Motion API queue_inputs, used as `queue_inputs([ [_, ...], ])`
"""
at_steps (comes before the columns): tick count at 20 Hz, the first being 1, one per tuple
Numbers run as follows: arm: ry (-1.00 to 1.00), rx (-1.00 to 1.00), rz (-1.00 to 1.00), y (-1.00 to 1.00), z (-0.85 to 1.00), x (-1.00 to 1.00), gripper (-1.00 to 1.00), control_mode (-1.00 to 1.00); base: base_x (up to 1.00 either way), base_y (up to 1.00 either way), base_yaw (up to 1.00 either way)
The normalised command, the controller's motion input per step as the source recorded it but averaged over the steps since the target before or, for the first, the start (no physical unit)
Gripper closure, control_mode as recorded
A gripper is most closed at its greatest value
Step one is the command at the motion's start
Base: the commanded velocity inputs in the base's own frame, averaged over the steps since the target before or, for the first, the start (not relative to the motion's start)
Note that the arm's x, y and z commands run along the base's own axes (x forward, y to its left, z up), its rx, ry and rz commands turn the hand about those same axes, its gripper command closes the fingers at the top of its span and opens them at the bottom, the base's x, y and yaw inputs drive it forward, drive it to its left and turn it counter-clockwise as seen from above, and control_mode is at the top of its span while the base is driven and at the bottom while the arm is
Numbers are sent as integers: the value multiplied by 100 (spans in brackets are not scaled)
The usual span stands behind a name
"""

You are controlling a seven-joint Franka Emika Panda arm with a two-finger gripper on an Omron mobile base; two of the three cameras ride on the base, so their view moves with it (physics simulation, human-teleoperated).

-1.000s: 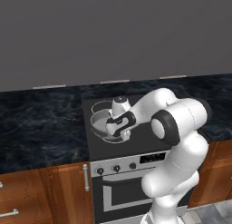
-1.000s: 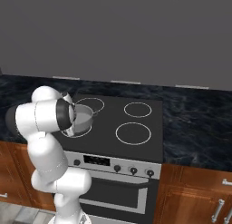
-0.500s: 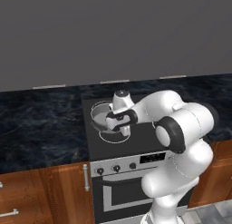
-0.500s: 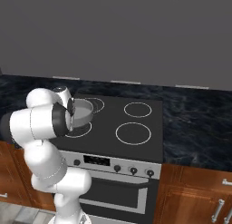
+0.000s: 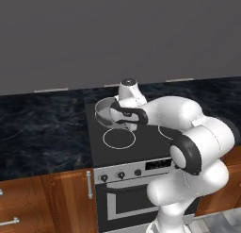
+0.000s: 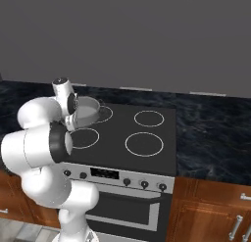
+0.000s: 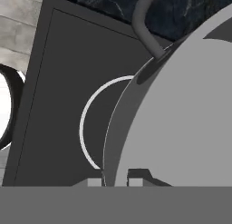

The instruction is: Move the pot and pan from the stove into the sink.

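The stove (image 6: 147,153) is shown between dark counters (image 5: 42,128). The pot (image 6: 87,111) is seen tilted above the stove's rear left burner ring (image 7: 90,123), its rim pinched between the nearly closed jaws of the gripper (image 7: 115,180).

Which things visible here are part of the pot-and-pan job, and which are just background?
Part of the job:
pot, grey, lifted off the cooktop
gripper, shut on the pot's rim
stove, black glass top with white rings

Background:
dark stone counter
wooden cabinets
oven door handle
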Motion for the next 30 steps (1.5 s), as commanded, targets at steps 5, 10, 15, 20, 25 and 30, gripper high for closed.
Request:
queue_inputs([
  [5, 3, 0, 1, -1, 59, -60, 100, -100, 0, 0, 0],
  [10, 0, -1, 8, 0, 45, -92, 100, -100, 0, 0, 0],
  [15, -6, 0, 10, -7, 24, -100, 100, -100, 0, 0, 0],
  [20, -11, 0, 13, -7, 15, -92, 100, -100, 0, 0, 0],
  [25, -16, 0, 14, -6, 8, -81, 100, -100, 0, 0, 0],
  [30, -18, 0, 9, 0, 5, -59, 100, -100, 0, 0, 0],
])
